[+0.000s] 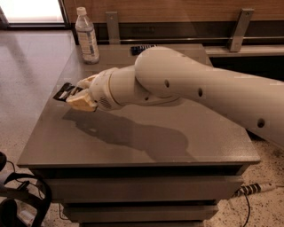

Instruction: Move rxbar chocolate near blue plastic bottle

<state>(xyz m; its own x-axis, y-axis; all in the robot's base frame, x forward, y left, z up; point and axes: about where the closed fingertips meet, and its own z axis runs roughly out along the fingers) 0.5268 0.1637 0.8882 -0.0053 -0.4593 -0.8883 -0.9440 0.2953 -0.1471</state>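
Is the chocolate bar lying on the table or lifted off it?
Lifted: the hand, over the table near its left edge, grips the rxbar chocolate; their shadow falls below.

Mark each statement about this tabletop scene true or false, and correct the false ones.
1. The gripper is over the left part of the table as seen, its jaws shut on the rxbar chocolate. True.
2. The blue plastic bottle lies on its side. False: it stands upright at the table's far left corner.
3. The rxbar chocolate touches the bottle. False: they are clearly apart.
4. The bottle's white cap is on. True.
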